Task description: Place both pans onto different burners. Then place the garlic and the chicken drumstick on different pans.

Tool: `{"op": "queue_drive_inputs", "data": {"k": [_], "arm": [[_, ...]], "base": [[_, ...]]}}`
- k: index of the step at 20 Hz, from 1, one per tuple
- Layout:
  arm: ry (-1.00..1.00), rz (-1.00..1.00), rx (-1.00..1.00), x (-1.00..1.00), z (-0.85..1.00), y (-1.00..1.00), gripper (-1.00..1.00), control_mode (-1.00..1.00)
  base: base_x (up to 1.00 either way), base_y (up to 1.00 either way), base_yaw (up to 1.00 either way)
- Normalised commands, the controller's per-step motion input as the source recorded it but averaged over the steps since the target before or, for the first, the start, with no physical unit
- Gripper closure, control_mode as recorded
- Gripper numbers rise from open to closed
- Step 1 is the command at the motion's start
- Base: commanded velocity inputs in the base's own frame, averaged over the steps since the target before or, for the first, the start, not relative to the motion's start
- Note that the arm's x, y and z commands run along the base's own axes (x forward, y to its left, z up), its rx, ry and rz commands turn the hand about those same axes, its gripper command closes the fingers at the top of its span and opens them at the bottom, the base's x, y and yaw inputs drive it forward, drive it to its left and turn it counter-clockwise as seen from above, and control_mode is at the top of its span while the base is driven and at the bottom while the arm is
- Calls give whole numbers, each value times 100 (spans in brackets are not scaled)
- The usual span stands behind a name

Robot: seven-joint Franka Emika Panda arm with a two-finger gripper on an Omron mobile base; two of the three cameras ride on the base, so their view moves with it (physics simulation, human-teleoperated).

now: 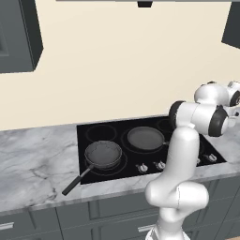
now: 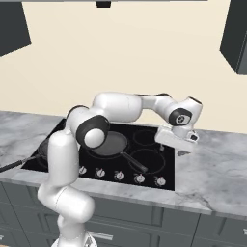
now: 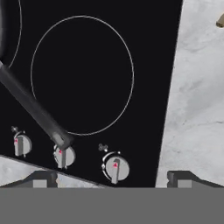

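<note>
Hovering: hand open over cooktop, seemingly tilted.

Two base cameras sit behind the arm, one to each side, looking forward and down at the bench; both take in the cooktop, both pans and the wall beyond. The third rides on the hand, close above the cooktop's right front corner, facing down on a burner and knobs.
</note>
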Motion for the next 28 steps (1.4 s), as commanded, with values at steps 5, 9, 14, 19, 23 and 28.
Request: {"op": "queue_drive_inputs", "data": {"k": [5,9,14,19,23,28], "arm": [[-1,-17,-12,9,-2,-1,-100,-100],[-1,-17,-10,18,-2,0,-100,-100],[0,-25,-3,29,0,0,-100,-100],[-1,-20,-7,26,-5,-10,-100,-100],[0,-14,-9,14,-12,-32,-100,-100],[0,-11,-4,24,-14,-23,-100,-100]], "base": [[0,0,0],[0,0,0],[0,0,0],[0,0,0],[0,0,0],[0,0,0]]}}
